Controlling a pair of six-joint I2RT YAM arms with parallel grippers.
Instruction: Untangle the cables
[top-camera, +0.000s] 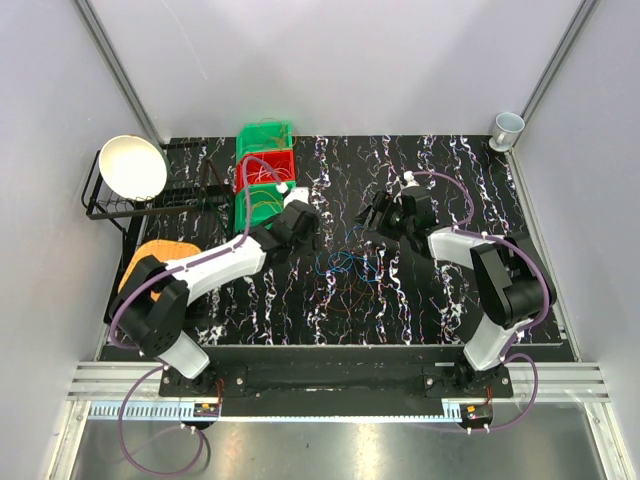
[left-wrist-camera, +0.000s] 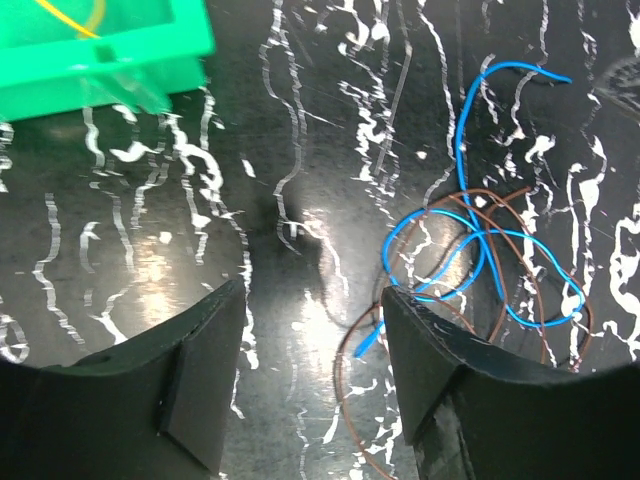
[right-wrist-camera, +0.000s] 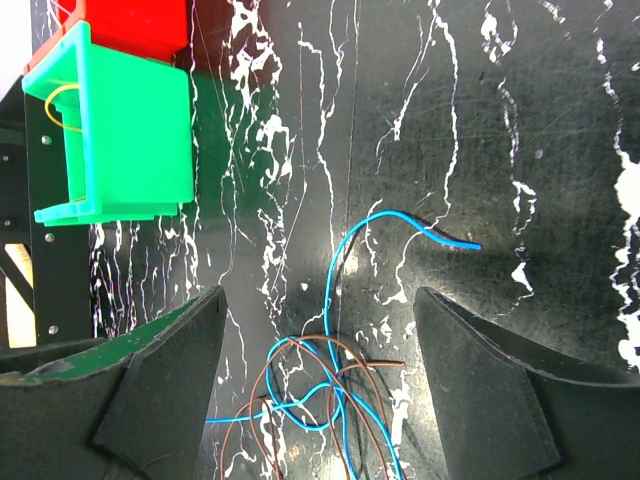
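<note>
Both arms hover near the cables (top-camera: 345, 268), a loose knot of blue and brown wire lying on the counter (top-camera: 520, 300) between them, apart from the green bin (top-camera: 265, 135). To do this step well, I judge, one gripper should pinch a single blue free end low against the counter while the other pins the brown loops, then they should draw apart slowly so nothing cinches. The left gripper (left-wrist-camera: 310, 370) stands well open, holding nothing, a blue tail showing just inside one finger. The right gripper (right-wrist-camera: 318, 380) gapes wide, empty, above the tangle.
</note>
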